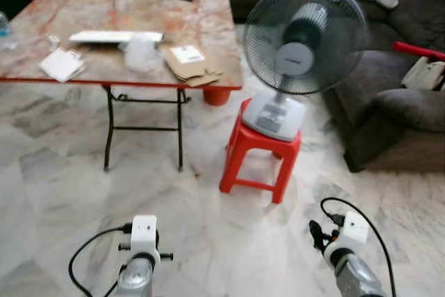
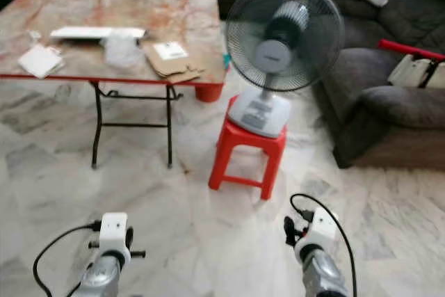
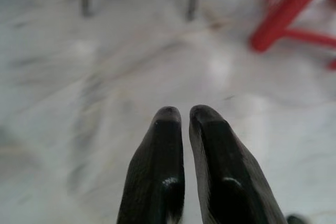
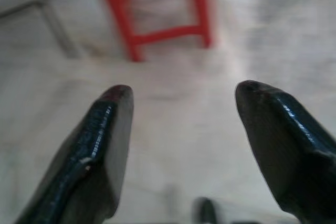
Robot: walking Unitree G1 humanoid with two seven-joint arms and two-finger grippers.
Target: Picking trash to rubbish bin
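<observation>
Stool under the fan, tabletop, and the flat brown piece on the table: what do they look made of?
Stool: looks like moulded plastic, uniform glossy red. Tabletop: glossy marble-patterned laminate, probably, with red edging. Brown piece: flattened cardboard, matte, creased flaps, with a white label.

A home living room: a dark sofa (image 1: 396, 102) beside a marble-tiled floor (image 1: 55, 193), a folding table (image 1: 125, 15) strewn with papers, and an electric fan (image 1: 302, 39) standing on a red plastic stool (image 1: 261, 158).
</observation>
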